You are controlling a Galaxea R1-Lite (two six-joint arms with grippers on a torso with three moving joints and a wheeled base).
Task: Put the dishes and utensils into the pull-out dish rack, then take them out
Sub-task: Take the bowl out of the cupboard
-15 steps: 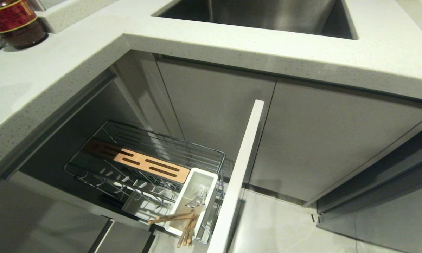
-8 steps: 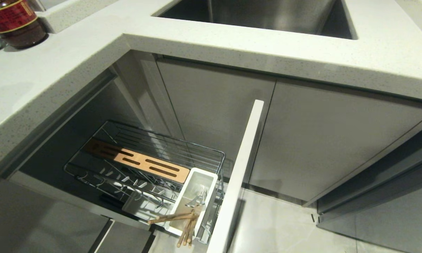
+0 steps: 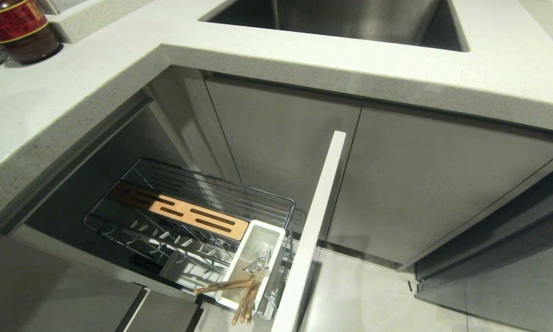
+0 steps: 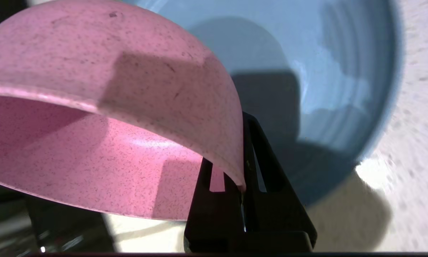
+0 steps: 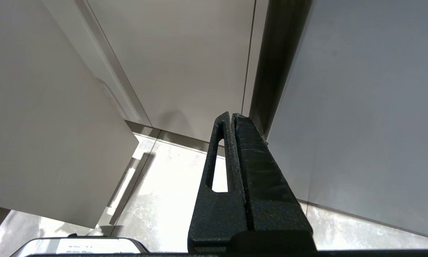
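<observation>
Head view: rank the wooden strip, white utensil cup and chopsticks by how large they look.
1. wooden strip, longest.
2. white utensil cup.
3. chopsticks, thinnest.
The cup sits nearer the camera, so its second place against the strip is unsure.

Left tool (image 4: 243,171), seen from its own wrist camera: two black tapered fingers (image 4: 267,200) pressed together on the rim of the pink bowl (image 4: 135,107), one finger on the inner face of the wall and one on the outer. The bowl hangs tilted from this pinch, its mouth turned toward the camera side of the tool. Right tool (image 5: 232,116), seen from its wrist camera: both black fingers (image 5: 256,178) lie flat against each other from base to tip, with nothing between them, the tool held free in the air. Neither arm appears in the head view.
</observation>
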